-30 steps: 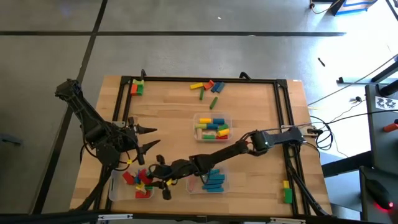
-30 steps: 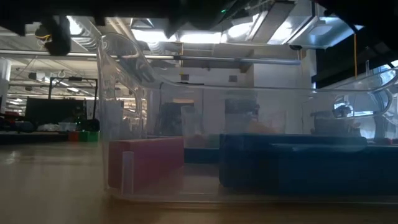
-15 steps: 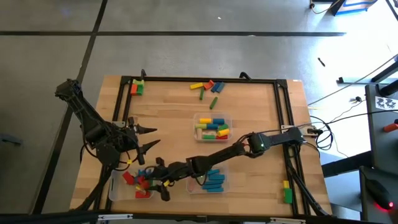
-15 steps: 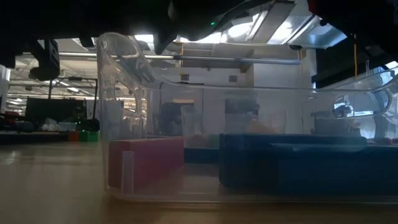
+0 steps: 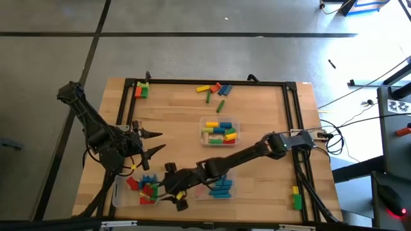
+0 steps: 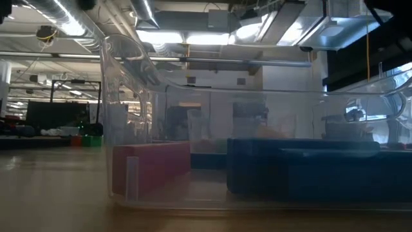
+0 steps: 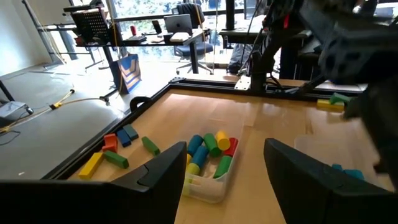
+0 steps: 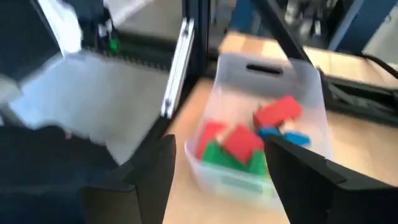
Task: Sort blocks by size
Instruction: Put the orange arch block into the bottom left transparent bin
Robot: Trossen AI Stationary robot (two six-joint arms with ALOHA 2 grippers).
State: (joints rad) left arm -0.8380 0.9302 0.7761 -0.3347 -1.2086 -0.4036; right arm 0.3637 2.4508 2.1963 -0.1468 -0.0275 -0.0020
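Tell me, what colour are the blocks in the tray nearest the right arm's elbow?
Blue, nearly all of them: the blocks in that clear tray show best in the high view.

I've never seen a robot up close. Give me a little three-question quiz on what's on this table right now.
1. True or false: the right hand is open and holds nothing.
2. The tray under the right arm holds blocks mostly of which colour? A red, B blue, C yellow.
3. How many clear trays stand on the table?

Key: 1 true; 2 B; 3 three.
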